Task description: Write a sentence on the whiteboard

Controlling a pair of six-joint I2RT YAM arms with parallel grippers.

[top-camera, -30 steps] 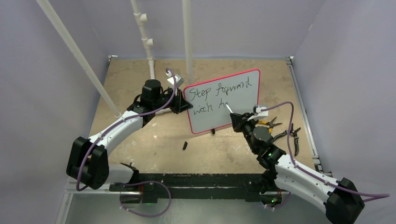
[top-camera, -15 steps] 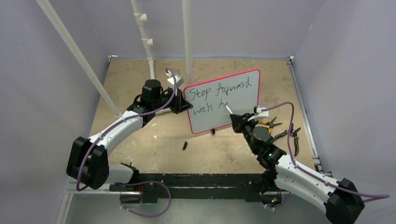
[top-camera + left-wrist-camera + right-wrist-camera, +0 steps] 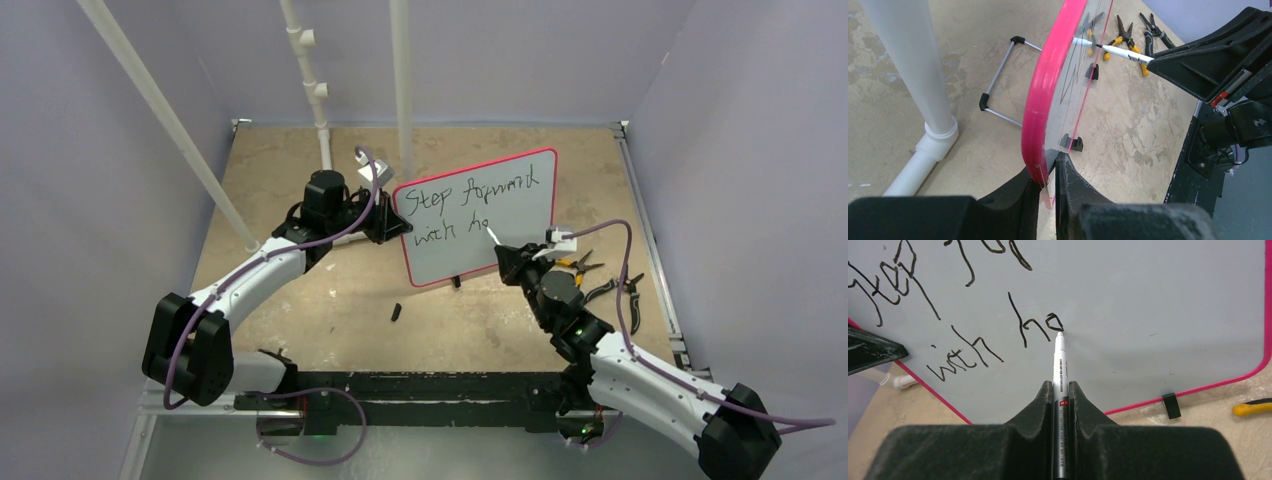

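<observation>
Slim marker [image 3: 1059, 360] nudged right, perhaps, glossy whiteboard [image 3: 1158, 305]

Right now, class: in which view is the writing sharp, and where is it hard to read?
Right wrist: sentence sharp, evenly lit, no glare. Left wrist: whiteboard seen edge-on, strokes squeezed, unreadable. Top: words small but legible.

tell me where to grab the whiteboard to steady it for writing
Pinch the thin pink frame at the left edge of the whiteboard, from the side: it stands nearly upright on its feet, so only the frame fits a gripper. The left gripper holds it there.
</observation>
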